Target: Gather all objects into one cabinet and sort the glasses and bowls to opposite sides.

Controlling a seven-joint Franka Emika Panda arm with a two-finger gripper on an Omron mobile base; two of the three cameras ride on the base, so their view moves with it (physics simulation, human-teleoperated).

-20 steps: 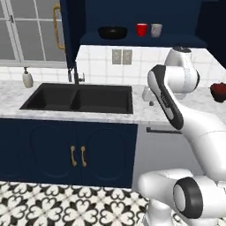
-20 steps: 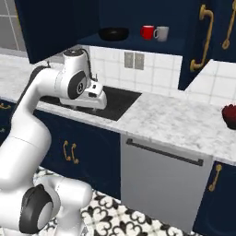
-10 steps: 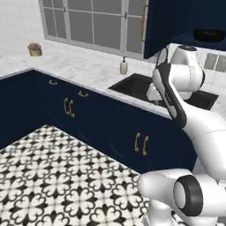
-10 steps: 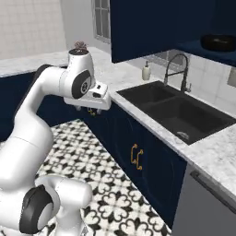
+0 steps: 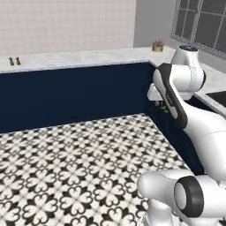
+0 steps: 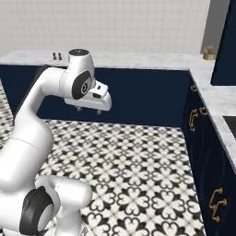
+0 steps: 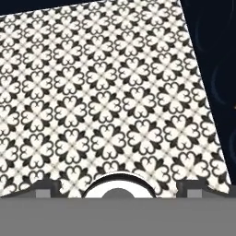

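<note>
The gripper [image 6: 88,109] hangs over the patterned floor [image 7: 106,101], its fingers [image 7: 46,188] wide apart and holding nothing. From the base views the robot faces a corner of dark navy base cabinets [image 5: 75,99] under a marble counter [image 5: 79,58]. A small potted plant [image 5: 157,45] sits at the counter's corner, and two small shakers [image 5: 14,61] stand far along the counter from it. No cup or bowl is visible here, and only the edge of a wall cabinet, so where the task's things lie cannot be told from these pictures.

The main risk, as I judge it, is wasted travel: the base points at floor and plain counter, away from anything it needs. If it drives toward the counter with the arm stuck out at this height, the elbow or gripper may strike the counter edge. With the hand camera aimed at the floor, it also has no close look at any target.
</note>
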